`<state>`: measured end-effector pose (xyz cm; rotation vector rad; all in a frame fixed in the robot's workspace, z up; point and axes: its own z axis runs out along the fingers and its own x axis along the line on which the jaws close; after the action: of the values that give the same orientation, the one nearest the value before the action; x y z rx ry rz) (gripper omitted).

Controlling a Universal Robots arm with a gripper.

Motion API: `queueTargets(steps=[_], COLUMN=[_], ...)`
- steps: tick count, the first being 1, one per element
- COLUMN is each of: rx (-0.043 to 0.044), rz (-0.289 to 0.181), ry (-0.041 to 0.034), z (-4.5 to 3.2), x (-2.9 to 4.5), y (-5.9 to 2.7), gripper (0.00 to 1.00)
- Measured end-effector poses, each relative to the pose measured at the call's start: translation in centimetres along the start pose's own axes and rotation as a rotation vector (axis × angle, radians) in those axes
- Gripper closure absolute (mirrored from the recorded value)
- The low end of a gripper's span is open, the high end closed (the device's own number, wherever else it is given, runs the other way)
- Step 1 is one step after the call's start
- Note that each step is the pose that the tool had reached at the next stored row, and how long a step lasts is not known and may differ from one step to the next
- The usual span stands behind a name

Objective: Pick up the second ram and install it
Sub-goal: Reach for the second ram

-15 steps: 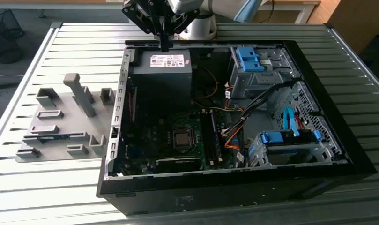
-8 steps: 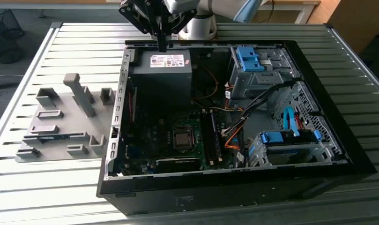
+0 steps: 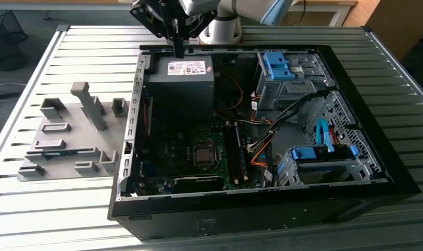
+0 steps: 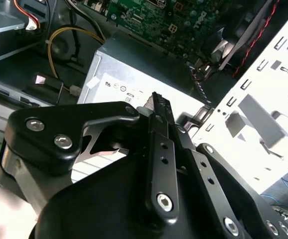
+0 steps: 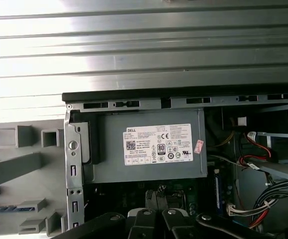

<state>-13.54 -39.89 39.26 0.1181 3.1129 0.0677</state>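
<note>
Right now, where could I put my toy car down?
The table's slats are bare on the near and far sides of the grey fixture, at the exterior view's left of the computer case. Inside the case, cables and drive bays crowd everything.

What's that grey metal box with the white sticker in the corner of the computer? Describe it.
The grey metal box is a plain sheet-metal block with a white printed sticker on its upward face. It sits flat in a corner of the open computer case, against two walls. Beside it run orange wires. The gripper hangs over its outer edge.
</note>
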Motion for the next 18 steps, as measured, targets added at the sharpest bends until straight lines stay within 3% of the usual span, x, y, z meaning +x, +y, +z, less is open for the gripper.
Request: queueTargets(steps=[18], rx=[0.0000], rz=[0.000], ry=[0.0000], z=[0.07], x=[0.82], y=[-0.07], gripper=[0.89])
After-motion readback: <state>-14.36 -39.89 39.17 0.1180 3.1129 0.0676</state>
